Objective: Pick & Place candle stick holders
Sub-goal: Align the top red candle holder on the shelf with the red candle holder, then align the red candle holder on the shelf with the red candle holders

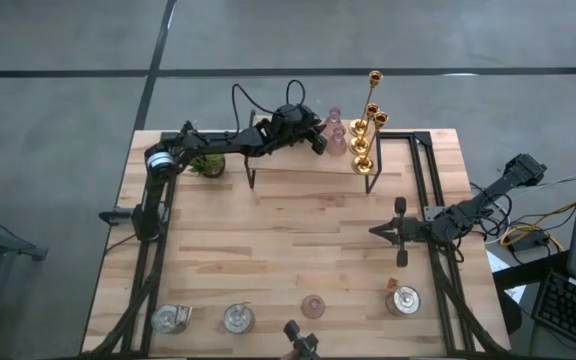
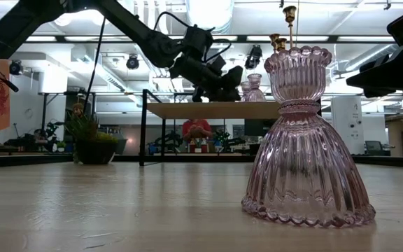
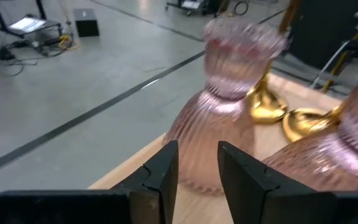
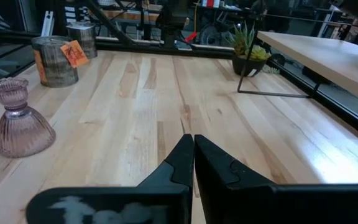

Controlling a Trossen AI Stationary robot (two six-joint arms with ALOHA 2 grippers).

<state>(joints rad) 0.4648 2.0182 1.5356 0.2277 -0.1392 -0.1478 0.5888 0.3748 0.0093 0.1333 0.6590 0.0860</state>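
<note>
From overhead you see the left end effector (image 1: 320, 139) at twelve o'clock of the tabletop (image 1: 288, 240), over the raised wooden shelf (image 1: 308, 178), right beside two pink glass holders (image 1: 335, 133). Its wrist camera adds what the top view cannot: the two dark fingers (image 3: 166, 171) stand a narrow gap apart with nothing between them, pointing at a ribbed, bell-shaped pink holder (image 3: 222, 118), with polished gold bases (image 3: 266, 106) just behind it. The three gold holders (image 1: 366, 125) cluster at one o'clock on the shelf.

The right end effector (image 1: 386, 231) rests at three o'clock, fingers pressed together and empty; its wrist view shows pale plank grain, a third pink holder (image 4: 18, 118) and a squat silvery glass cup (image 4: 53, 60) with an orange tag.

The low view shows the fluted skirt and scalloped rim of that near pink holder (image 2: 305, 140), and the spiky potted plant (image 2: 89, 140) at ten o'clock. Overhead, three silvery cups (image 1: 238, 318) line the six o'clock edge.
</note>
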